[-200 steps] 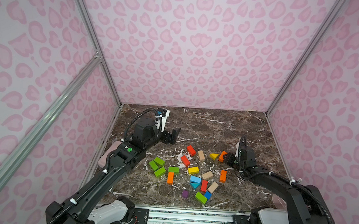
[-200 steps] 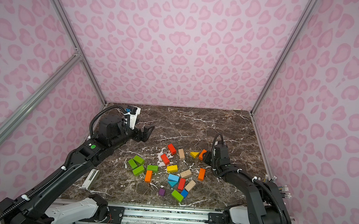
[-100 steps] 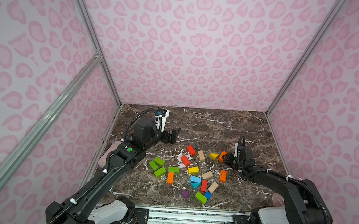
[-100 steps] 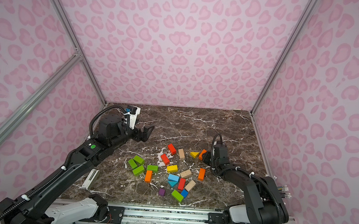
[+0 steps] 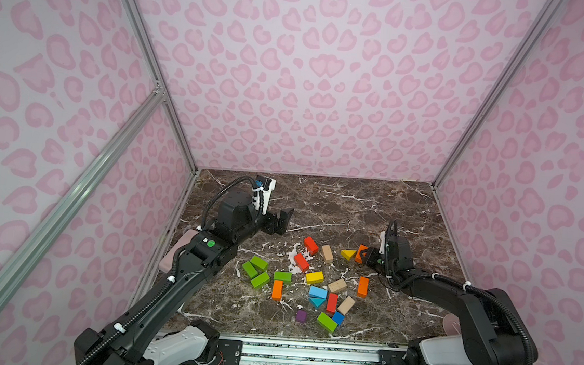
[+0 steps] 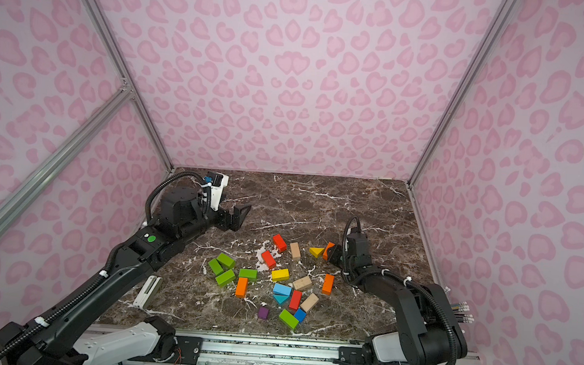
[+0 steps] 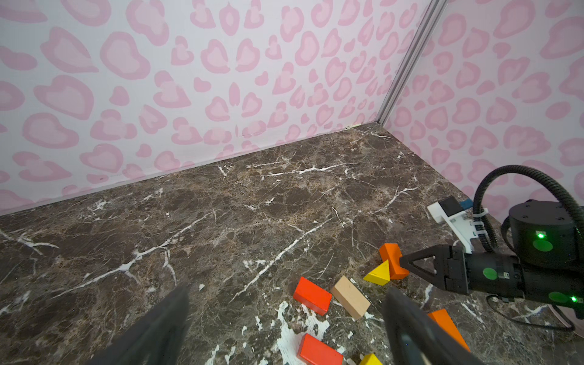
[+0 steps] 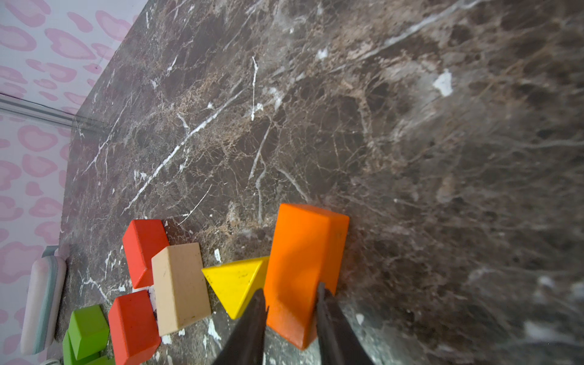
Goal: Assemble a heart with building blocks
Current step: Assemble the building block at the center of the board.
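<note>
The building blocks lie scattered over the front middle of the dark marble floor in both top views. An orange block lies at the right end of the spread, touching a yellow triangular prism. My right gripper is low at the floor, shut on that orange block with a finger pressed to each side. A tan brick and two red bricks lie just left of the prism. My left gripper hovers open and empty behind the red bricks.
Green bricks cluster at the left of the spread. A white and teal case lies at the front left by my left arm. Pencils stick out past the right wall's foot. Pink patterned walls close in on three sides.
My right gripper's fingers have closed in onto the orange block. My left arm and the other blocks have not moved.
</note>
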Action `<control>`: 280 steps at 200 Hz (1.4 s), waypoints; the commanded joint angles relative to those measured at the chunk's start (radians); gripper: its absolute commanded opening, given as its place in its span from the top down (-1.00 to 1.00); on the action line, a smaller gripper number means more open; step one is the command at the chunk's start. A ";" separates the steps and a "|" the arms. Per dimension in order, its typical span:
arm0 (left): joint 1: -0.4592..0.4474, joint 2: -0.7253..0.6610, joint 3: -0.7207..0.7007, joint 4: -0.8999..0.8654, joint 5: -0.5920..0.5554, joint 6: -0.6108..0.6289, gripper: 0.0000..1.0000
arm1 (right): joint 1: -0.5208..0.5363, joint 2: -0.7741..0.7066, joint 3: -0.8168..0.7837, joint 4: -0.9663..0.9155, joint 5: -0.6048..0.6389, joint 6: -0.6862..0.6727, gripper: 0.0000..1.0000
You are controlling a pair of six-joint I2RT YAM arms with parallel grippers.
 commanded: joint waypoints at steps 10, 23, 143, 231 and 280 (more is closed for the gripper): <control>0.000 0.000 0.001 0.012 0.002 -0.005 -0.95 | 0.004 0.007 0.019 0.031 -0.005 0.007 0.37; 0.000 0.001 0.000 0.013 0.002 -0.004 -0.95 | 0.006 0.008 0.020 0.029 -0.003 0.008 0.38; 0.000 0.002 0.001 0.013 0.007 -0.006 -0.95 | 0.015 0.007 0.026 0.027 0.005 0.006 0.38; -0.027 0.051 0.000 -0.014 0.074 -0.028 -0.97 | 0.015 -0.187 0.006 -0.117 0.043 -0.122 0.24; -0.128 0.182 0.059 -0.107 0.046 -0.018 -0.82 | 0.016 -0.333 0.005 -0.253 0.034 -0.179 0.03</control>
